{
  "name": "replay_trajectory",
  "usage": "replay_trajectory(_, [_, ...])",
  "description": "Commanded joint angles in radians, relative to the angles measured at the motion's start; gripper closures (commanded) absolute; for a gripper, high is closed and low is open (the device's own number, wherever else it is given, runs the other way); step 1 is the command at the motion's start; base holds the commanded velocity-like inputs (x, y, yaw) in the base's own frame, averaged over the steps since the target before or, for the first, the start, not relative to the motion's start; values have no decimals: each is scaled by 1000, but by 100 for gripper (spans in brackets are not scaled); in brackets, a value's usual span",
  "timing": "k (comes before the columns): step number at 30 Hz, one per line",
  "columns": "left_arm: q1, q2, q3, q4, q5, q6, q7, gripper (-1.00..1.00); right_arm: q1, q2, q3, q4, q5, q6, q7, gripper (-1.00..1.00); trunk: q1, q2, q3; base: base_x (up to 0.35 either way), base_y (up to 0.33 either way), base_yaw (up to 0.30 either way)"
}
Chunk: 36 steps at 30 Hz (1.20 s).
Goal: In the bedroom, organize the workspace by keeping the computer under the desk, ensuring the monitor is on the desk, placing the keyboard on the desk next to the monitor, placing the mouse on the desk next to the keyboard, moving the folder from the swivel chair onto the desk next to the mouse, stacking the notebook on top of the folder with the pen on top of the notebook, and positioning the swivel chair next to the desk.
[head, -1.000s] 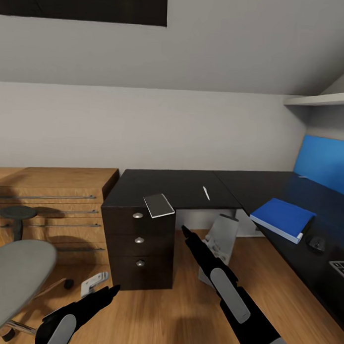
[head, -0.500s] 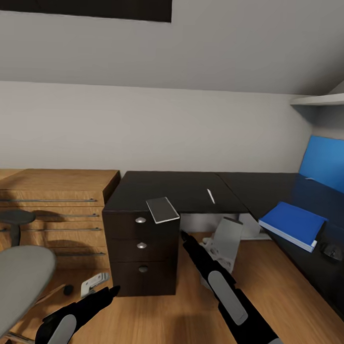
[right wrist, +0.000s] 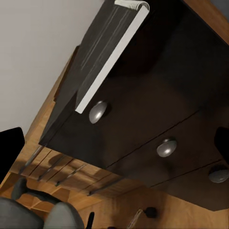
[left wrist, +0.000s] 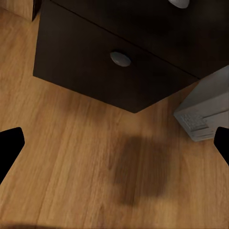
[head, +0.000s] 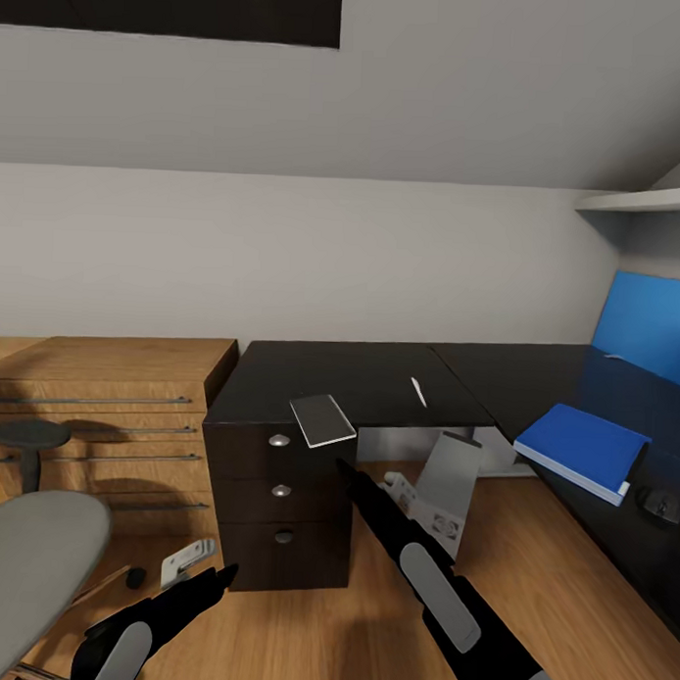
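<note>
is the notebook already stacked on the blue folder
No, the notebook lies on the desk corner above the drawers, well apart from the blue folder.

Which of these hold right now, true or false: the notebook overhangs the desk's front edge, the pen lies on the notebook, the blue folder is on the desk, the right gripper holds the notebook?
1. The notebook overhangs the front edge of the desk, above the drawers. True.
2. The pen lies on the notebook. False: it lies apart from it on the bare desk top.
3. The blue folder is on the desk. True.
4. The right gripper holds the notebook. False: it is below the notebook, in front of the drawers, jaws apart and empty.
</note>
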Motion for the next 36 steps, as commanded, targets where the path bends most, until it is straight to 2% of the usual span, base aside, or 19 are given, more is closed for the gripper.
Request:
replay_trajectory(1, [-1, 1, -2, -1, 11, 1, 10, -100, -1, 0, 1, -2, -6, 2, -6, -100, 0, -1, -1, 0, 0, 0])
replay_trajectory(8, [-1, 1, -2, -1, 11, 1, 10, -100, -1, 0, 2, -1, -6, 2, -4, -100, 0, -1, -1, 0, 0, 0])
replay_trajectory(36, [-1, -1, -2, 2, 10, 1, 11, -100, -1, -2, -3, 1, -4, 2, -3, -100, 0, -1, -1, 115, 26, 0])
